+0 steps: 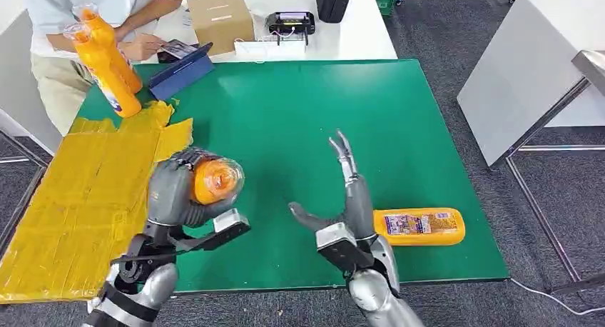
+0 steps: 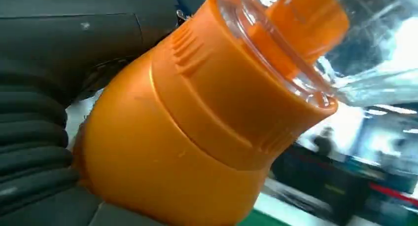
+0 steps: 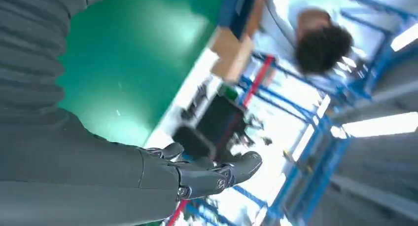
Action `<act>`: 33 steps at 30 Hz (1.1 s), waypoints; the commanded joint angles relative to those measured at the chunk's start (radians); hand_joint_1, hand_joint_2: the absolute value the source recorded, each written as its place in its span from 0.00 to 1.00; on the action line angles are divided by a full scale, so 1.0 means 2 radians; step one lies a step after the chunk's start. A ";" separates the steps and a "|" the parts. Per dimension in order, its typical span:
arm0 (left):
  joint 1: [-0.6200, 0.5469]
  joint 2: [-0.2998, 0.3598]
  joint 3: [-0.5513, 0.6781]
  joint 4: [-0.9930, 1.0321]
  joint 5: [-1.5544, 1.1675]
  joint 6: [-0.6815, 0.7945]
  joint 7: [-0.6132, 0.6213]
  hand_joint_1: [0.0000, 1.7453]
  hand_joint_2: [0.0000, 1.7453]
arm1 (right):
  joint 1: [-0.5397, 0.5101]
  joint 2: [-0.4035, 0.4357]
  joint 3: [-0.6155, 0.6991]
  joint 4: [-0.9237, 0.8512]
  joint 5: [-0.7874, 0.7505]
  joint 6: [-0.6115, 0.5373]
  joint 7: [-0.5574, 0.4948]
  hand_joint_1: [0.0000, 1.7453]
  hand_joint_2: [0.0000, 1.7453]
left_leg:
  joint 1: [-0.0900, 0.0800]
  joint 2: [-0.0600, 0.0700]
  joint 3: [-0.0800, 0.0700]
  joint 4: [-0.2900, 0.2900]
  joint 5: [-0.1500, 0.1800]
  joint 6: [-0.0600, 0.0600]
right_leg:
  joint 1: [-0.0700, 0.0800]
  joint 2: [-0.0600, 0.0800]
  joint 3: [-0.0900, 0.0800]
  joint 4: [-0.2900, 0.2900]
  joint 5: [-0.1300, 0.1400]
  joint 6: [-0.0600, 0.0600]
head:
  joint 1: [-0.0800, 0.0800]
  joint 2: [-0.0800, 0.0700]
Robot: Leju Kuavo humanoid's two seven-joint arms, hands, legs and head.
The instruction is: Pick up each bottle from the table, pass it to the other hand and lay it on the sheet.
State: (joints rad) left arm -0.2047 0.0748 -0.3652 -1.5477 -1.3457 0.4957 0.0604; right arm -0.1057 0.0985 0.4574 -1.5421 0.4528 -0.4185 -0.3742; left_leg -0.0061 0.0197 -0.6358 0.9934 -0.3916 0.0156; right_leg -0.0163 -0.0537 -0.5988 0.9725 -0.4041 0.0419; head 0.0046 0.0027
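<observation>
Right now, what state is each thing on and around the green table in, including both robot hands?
Left hand: grips an orange plastic bottle, lifted above the green table.
Right hand: empty, fingers spread.
Second orange bottle with label: lying on its side on the table.
Two orange bottles in front of the person: standing on the table.
Yellow sheet: spread flat, no bottle on it.
</observation>
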 commanded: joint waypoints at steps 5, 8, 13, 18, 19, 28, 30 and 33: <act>-0.097 0.088 -0.076 0.209 -0.113 -0.114 0.136 1.00 1.00 | -0.008 -0.018 -0.023 -0.084 0.039 -0.020 0.005 0.00 1.00 | 0.001 -0.001 0.002 0.000 -0.001 -0.001 | 0.000 0.002 0.002 0.000 -0.001 -0.001 | 0.000 0.000; -0.118 0.075 -0.059 0.341 -0.113 -0.092 0.149 1.00 1.00 | -0.023 -0.026 -0.014 -0.084 0.048 -0.024 0.012 0.00 1.00 | 0.000 0.000 0.002 -0.001 0.000 0.000 | 0.000 0.001 0.002 -0.001 0.000 -0.001 | 0.000 0.000; -0.144 0.063 0.007 0.477 -0.113 -0.063 0.135 1.00 1.00 | -0.027 -0.042 -0.006 -0.095 0.055 -0.031 0.012 0.00 1.00 | 0.001 0.001 0.003 0.000 0.000 -0.001 | 0.000 0.003 0.003 -0.001 0.000 -0.001 | 0.000 0.000; -0.151 0.054 0.052 0.539 -0.098 -0.020 0.112 0.37 1.00 | -0.028 -0.055 -0.007 -0.083 0.057 -0.025 0.017 0.00 1.00 | 0.001 0.001 0.004 0.000 -0.001 -0.001 | 0.001 0.004 0.004 -0.001 -0.001 -0.001 | 0.000 0.000; -0.140 0.049 0.066 0.536 -0.096 0.032 0.107 0.00 1.00 | -0.032 -0.063 -0.001 -0.073 0.066 -0.010 0.026 0.00 1.00 | 0.000 0.001 0.003 0.000 0.000 -0.001 | 0.000 0.003 0.004 -0.001 0.000 -0.001 | 0.000 0.000; -0.125 0.039 0.092 0.529 -0.100 0.071 0.097 0.00 1.00 | -0.045 -0.086 0.009 -0.041 0.103 0.021 0.056 0.00 1.00 | 0.001 0.001 0.004 -0.001 -0.001 -0.001 | 0.000 0.003 0.004 -0.001 0.000 -0.001 | 0.000 0.000; -0.116 0.032 0.114 0.508 -0.088 0.100 0.073 0.00 1.00 | -0.050 -0.102 0.019 -0.033 0.131 0.045 0.071 0.00 1.00 | 0.001 0.001 0.005 -0.001 -0.001 -0.001 | 0.000 0.004 0.005 -0.001 -0.001 -0.001 | 0.000 0.000; -0.070 0.001 0.161 0.394 0.000 0.101 -0.024 0.00 1.00 | -0.046 -0.131 0.026 -0.008 0.179 0.078 0.093 0.00 1.00 | 0.000 0.000 0.004 -0.001 0.000 -0.001 | 0.000 0.002 0.005 -0.001 0.000 -0.001 | 0.000 0.000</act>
State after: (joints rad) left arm -0.4543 0.1781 -0.2056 -0.5894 -1.5335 0.6741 0.2296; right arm -0.1584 -0.0450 0.4494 -1.6934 0.6951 -0.3517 -0.2483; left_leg -0.0061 0.0196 -0.6321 0.9931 -0.3908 0.0152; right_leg -0.0165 -0.0530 -0.5940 0.9726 -0.4037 0.0414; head 0.0046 0.0027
